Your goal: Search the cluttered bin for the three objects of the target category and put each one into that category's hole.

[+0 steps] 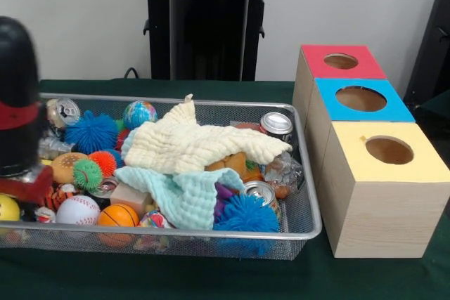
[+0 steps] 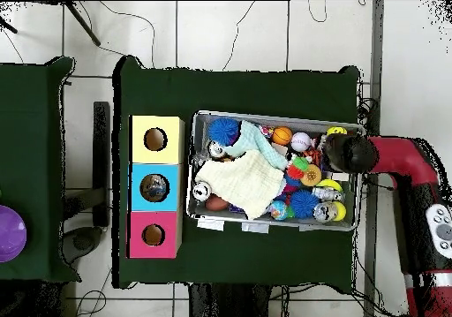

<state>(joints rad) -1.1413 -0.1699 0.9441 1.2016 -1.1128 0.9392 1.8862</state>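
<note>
A wire mesh bin (image 1: 309, 226) holds mixed toys under a cream cloth (image 1: 197, 142) and a mint cloth (image 1: 184, 196). Drink cans show at the far right (image 1: 276, 124), the near right (image 1: 261, 191) and the far left (image 1: 65, 110). Among the balls are a baseball (image 1: 77, 209), a basketball (image 1: 117, 216), a globe ball (image 1: 139, 112) and spiky blue ones (image 1: 91, 131). The arm's black and red end, with my gripper (image 1: 24, 184), hangs over the bin's left end. In the overhead view my gripper (image 2: 347, 153) is at the bin's right end, its tip hidden.
Three wooden boxes stand in a row beside the bin, each with a round hole on top: red (image 1: 341, 61), blue (image 1: 361, 98), yellow (image 1: 389, 150). Seen overhead, the boxes (image 2: 155, 187) are left of the bin (image 2: 265, 228). Green cloth covers the table (image 1: 211, 279).
</note>
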